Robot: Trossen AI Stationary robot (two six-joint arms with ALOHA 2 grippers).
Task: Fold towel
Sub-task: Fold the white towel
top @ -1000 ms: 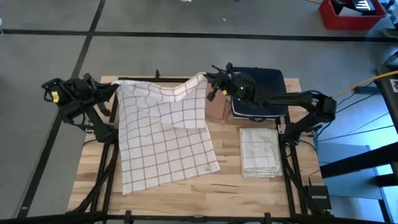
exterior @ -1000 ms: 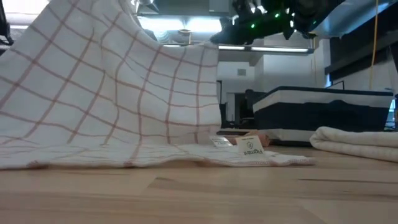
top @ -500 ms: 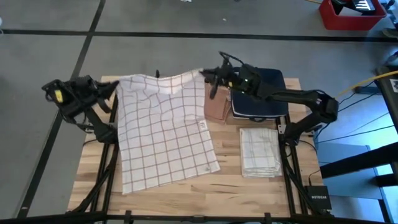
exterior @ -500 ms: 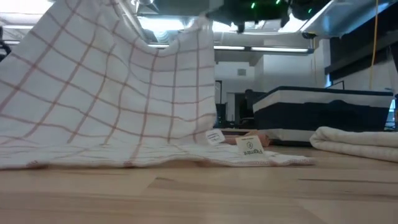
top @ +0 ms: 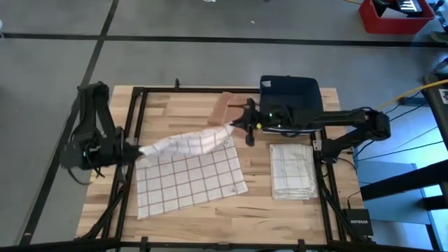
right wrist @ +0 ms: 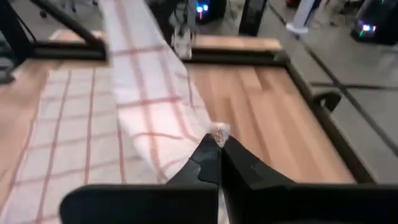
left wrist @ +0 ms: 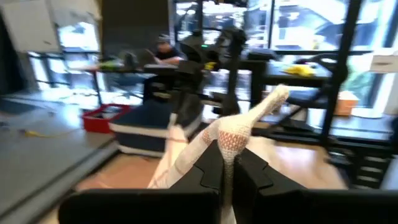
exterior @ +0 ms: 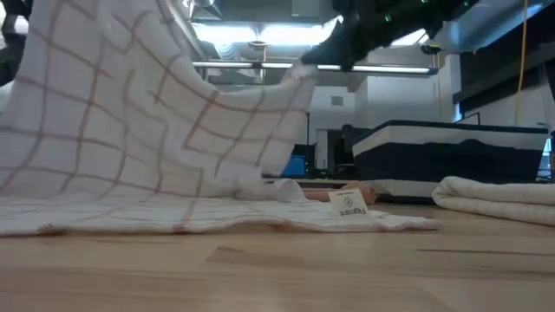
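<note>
You have the checked towel point(top: 187, 171) spread over the left-centre of the wooden table point(top: 259, 210), its near half lying flat and its far edge lifted off the wood into a sagging ridge strung between the two arms. Your left gripper point(top: 138, 152) sits at the left end of that ridge, over the table's left side, clamped together on a bunched corner of the cloth; in the left wrist view you see the fabric pinched between the dark fingers point(left wrist: 205, 171) and rising from them in a twisted rope. Your right gripper point(top: 245, 126) is at the right end of the ridge, near the middle of the table, closed on the other corner, with a small tuft of cloth poking out above its fingers point(right wrist: 208, 158) in the right wrist view. From the low view, the raised part hangs like a tent above the flat part, and a small label point(exterior: 350, 204) lies at the towel's right edge. To the right you have a folded towel point(top: 292, 170) lying flat, and behind it a dark bin point(top: 290, 94). A folded brown cloth lies just beyond the lifted edge.
</note>
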